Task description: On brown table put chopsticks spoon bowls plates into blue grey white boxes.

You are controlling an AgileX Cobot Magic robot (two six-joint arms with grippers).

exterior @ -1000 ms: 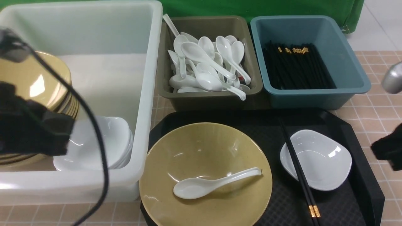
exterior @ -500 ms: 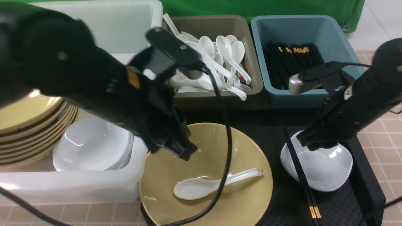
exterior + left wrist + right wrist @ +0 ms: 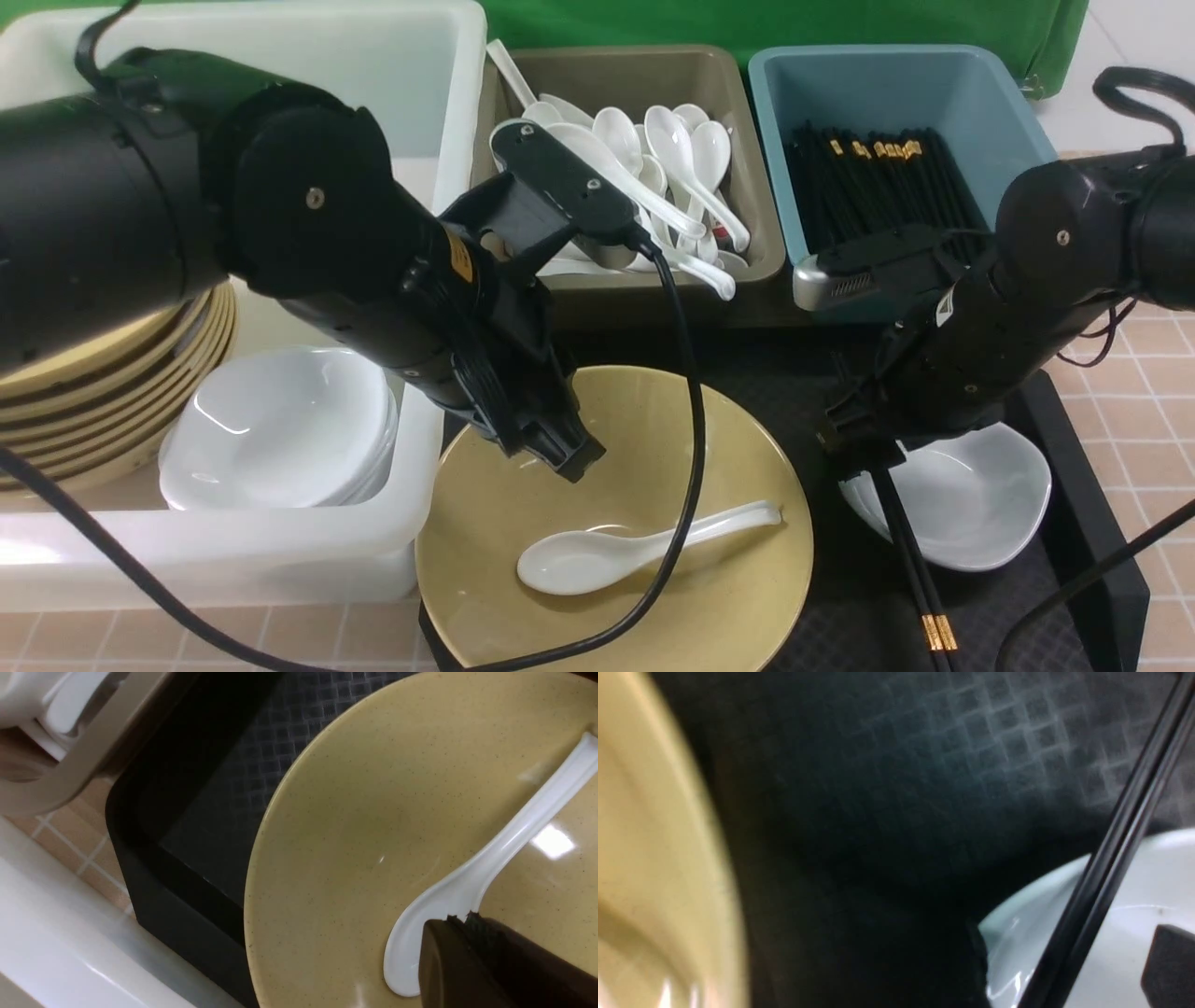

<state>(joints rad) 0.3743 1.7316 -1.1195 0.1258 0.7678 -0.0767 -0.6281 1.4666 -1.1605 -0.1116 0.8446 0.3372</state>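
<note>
A mustard-yellow bowl (image 3: 709,579) sits on the black tray with a white spoon (image 3: 597,560) lying in it. My left gripper (image 3: 565,457) hangs shut just above the spoon's scoop (image 3: 420,933), holding nothing. To the right, black chopsticks (image 3: 910,560) lie across the rim of a white plate (image 3: 971,504). My right gripper (image 3: 864,448) stands open low over them, one finger on each side of the chopsticks (image 3: 1106,872), above the plate (image 3: 1125,933).
The black tray (image 3: 1074,560) rests on the brown table (image 3: 1158,373). The white box (image 3: 233,560) holds stacked bowls (image 3: 112,392) and plates (image 3: 280,429). The grey box (image 3: 644,280) holds spoons, the blue box (image 3: 896,84) chopsticks. A black cable loops over the bowl.
Both arms have swung in from the sides and come down over the tray. The right gripper has opened and now straddles the chopsticks. The left gripper stayed shut.
</note>
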